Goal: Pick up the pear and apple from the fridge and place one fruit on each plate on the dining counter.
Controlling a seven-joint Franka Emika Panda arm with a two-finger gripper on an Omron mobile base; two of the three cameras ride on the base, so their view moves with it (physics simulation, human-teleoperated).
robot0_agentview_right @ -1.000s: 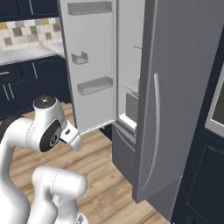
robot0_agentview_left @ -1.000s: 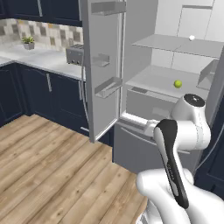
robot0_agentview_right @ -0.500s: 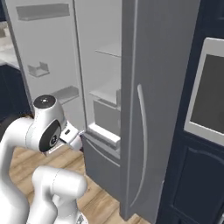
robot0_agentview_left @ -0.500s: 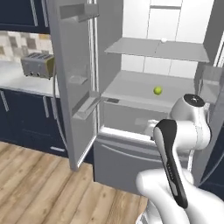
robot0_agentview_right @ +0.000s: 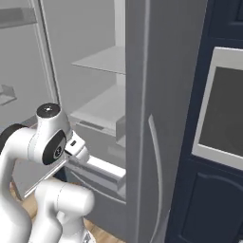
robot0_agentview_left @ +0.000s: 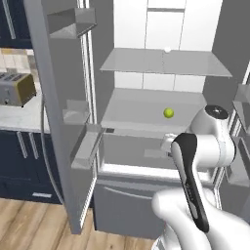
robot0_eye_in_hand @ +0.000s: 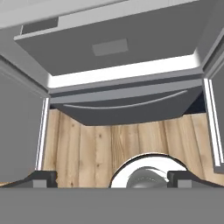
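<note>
Approach to open fridge (robot0_agentview_left: 146, 97); pear (robot0_agentview_left: 168, 113) is lying on the middle glass shelf.

Gripper (robot0_eye_in_hand: 112, 177) is hanging low, empty, fingers spread apart. Risk: reaching upward, the arm may be striking the shelf edge or nudging the round pear away.

- A home kitchen, rendered.
- Open fridge (robot0_agentview_left: 146, 117) with glass shelves and door bins.
- Toaster (robot0_agentview_left: 17, 89) on a pale counter (robot0_agentview_left: 22, 119) over navy cabinets (robot0_agentview_left: 24, 161).
- Built-in oven (robot0_agentview_right: 220, 114) in navy cabinetry.
- Wood floor (robot0_eye_in_hand: 113, 144).
</note>
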